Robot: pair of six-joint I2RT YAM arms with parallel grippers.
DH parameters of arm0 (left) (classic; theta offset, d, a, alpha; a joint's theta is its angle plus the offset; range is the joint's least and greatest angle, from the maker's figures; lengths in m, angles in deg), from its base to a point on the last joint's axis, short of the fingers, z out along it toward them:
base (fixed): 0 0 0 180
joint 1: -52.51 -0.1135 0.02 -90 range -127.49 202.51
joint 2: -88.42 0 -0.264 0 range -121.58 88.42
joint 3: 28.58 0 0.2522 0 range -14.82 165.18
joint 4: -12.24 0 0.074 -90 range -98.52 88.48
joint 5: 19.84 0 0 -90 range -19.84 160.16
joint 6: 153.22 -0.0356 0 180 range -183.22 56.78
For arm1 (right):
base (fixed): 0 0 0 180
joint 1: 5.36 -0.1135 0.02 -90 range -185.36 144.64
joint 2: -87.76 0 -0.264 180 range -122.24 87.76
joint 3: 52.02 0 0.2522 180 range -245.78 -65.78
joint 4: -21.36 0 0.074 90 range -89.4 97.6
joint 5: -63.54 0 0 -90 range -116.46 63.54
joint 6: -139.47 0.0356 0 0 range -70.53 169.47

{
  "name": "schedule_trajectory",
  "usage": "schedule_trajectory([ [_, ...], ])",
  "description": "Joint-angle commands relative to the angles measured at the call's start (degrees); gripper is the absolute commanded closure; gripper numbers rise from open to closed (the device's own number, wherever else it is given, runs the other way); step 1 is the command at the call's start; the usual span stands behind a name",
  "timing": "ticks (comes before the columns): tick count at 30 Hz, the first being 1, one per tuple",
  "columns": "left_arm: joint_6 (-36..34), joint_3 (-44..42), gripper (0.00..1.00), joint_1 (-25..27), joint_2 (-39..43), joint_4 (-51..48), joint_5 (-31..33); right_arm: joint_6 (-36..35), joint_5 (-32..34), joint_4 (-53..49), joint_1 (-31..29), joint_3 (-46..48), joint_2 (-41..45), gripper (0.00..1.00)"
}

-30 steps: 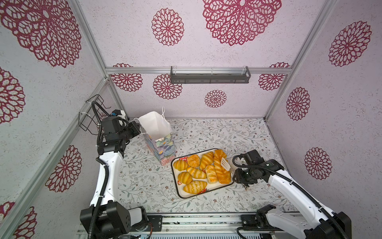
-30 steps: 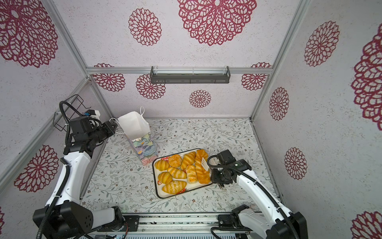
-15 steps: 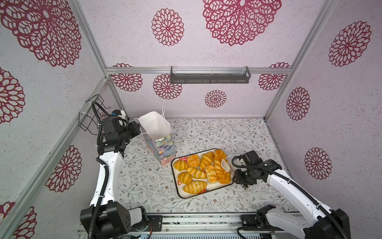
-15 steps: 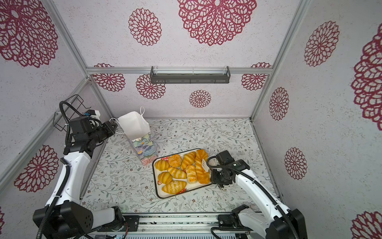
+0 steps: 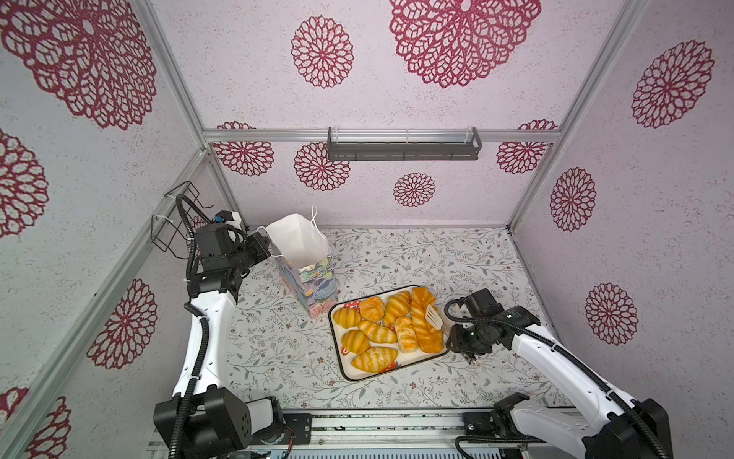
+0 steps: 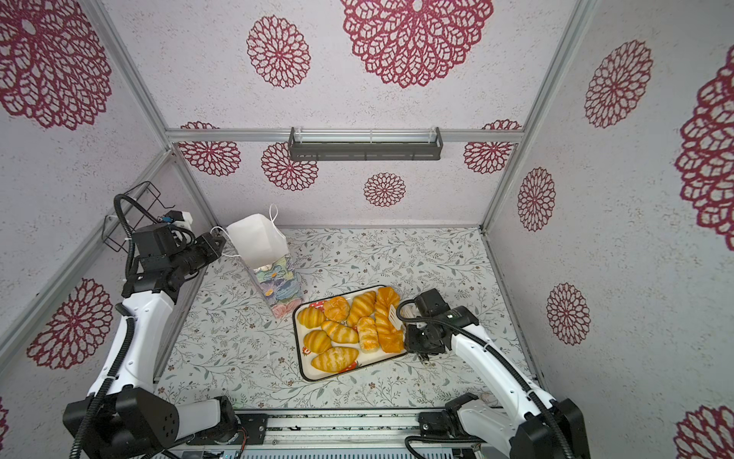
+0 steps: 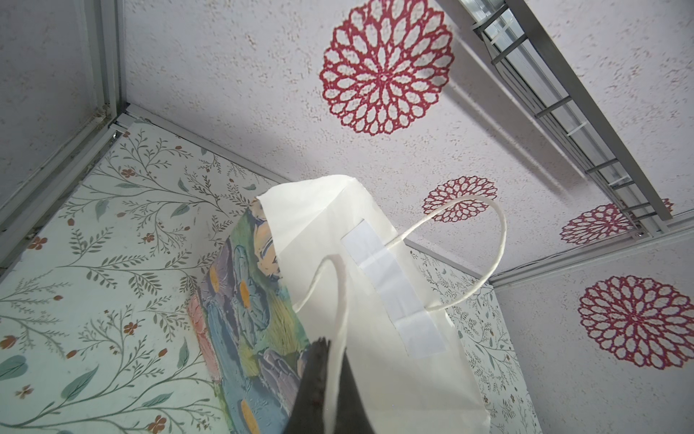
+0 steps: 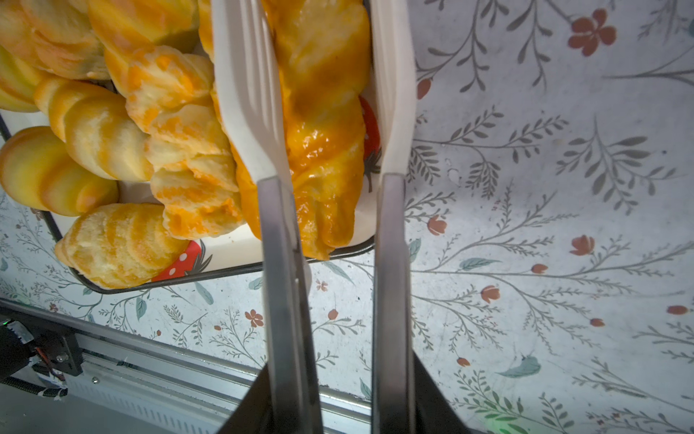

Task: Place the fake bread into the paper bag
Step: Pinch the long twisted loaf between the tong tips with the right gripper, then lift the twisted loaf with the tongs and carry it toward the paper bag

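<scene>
While the left gripper [image 7: 332,360] is pressed together on a white cord handle [image 7: 342,300] of the tall flower-painted paper bag [image 5: 313,274], whose white mouth stands open just beyond it, the right gripper [image 8: 340,398] is clamped on the metal arms of white-bladed tongs [image 8: 248,94]. Ahead of that gripper the blades straddle the long glossy orange braided loaf [image 8: 323,112], which lies in the white black-rimmed tray [image 8: 225,270] beside the other golden toy pastries [image 5: 375,334]. Firm contact cannot be confirmed. Judgement: the loaf looks light, slick and slightly yielding. Grip it mid-length, or it may tip or slide out.
</scene>
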Motion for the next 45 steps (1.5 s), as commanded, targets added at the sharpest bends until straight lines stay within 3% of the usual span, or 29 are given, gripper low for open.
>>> schedule_trajectory([
  [1, 0.2, -0.9, 1.0, 0.2, 1.0, 1.4, -0.3, 0.6, 0.2, 1.2, -0.4, -0.7, 0.1, 0.6],
  [17, 0.2, -0.9, 1.0, 0.1, 0.8, 1.3, -0.2, 0.7, 1.0, 1.6, -0.4, -1.0, 1.4, 0.74],
  [45, 0.0, -0.8, 1.0, 0.2, 0.9, 1.0, -0.1, 0.1, 2.8, 0.6, -0.3, -10.0, 4.4, 0.78],
])
